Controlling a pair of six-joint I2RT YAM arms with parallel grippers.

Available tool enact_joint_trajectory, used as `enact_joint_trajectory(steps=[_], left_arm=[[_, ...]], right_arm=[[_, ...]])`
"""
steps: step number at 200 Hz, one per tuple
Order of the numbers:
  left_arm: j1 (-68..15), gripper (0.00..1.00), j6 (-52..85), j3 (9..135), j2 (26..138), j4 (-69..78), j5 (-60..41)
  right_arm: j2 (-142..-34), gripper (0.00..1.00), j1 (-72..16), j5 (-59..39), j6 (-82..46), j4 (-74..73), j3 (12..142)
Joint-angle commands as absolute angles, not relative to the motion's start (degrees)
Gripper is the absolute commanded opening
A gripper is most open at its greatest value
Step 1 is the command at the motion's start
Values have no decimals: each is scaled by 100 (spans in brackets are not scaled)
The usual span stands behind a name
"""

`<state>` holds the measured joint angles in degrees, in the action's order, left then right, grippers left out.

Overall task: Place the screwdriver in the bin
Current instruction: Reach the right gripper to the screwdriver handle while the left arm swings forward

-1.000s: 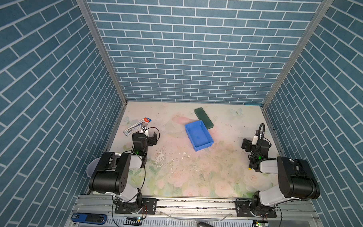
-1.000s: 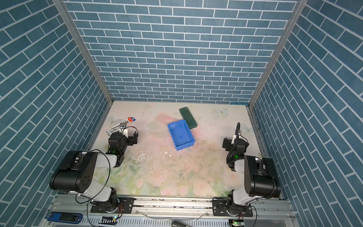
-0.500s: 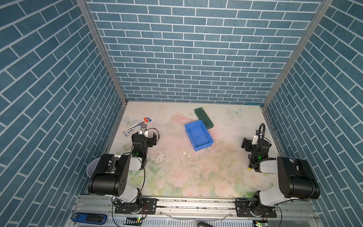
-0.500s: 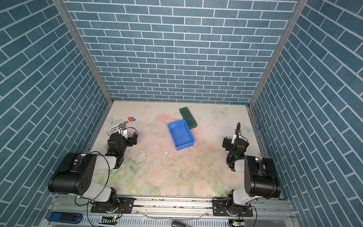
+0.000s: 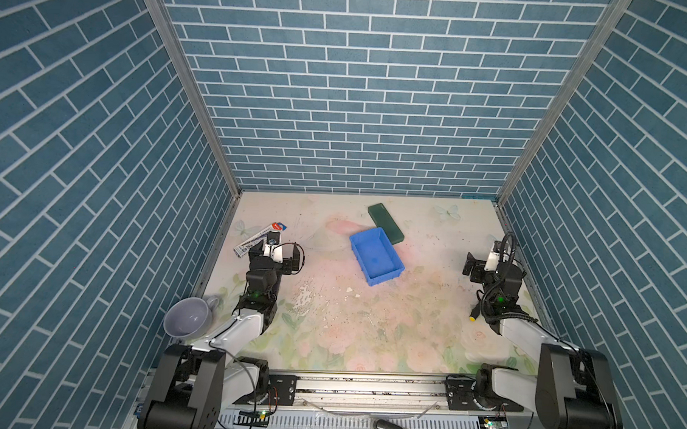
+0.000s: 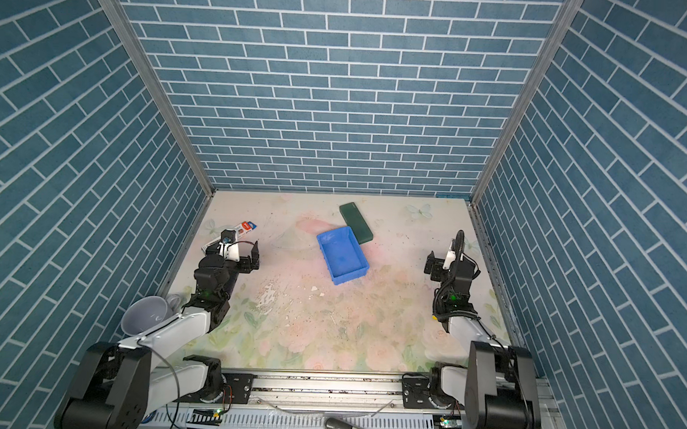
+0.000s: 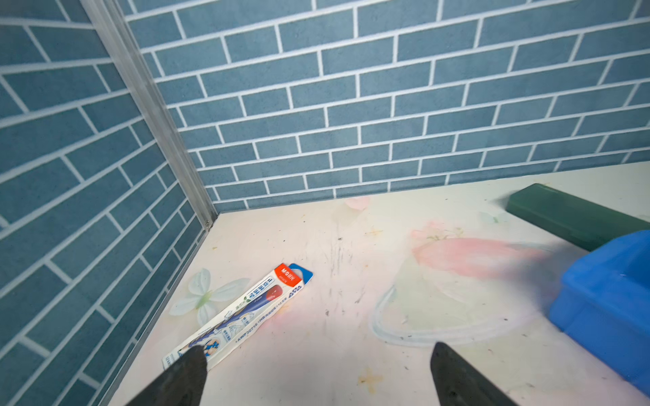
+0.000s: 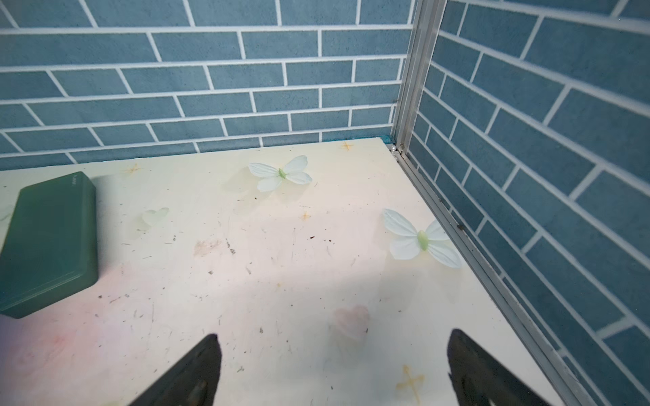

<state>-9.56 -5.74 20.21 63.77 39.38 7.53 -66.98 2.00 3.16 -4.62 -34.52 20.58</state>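
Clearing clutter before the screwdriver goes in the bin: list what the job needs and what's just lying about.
Job: screwdriver, only its yellow end showing; bin.
Lying about: green block, printed box, grey mug.

We saw the left arm (image 5: 237, 331) and right arm (image 5: 520, 339) alike: white links, black boxy joints, looping black cables, small green lights, both bolted onto the silver rail (image 5: 367, 384).

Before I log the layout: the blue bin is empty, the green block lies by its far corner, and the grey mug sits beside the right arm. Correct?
No. Both top views show the mug beside the left arm; bin empty, green block by its far corner.
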Motion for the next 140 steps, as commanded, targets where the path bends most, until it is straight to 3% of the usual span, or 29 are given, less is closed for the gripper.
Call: enact_joint_trajectory(steps=[1,78,140], left_arm=[[-1332,100,-625,2445,6027,3285,739],[-3124,100,-1090,3574,5953,1811,139],[-4121,100,-1540,4249,6558,1070,-1507]], right_arm=[[-6242,99,215,109,-927,-2483,2479],[-4709,99,213,304,-1845,735,3441],[-4556,99,220,378,-2674,3173,4324]])
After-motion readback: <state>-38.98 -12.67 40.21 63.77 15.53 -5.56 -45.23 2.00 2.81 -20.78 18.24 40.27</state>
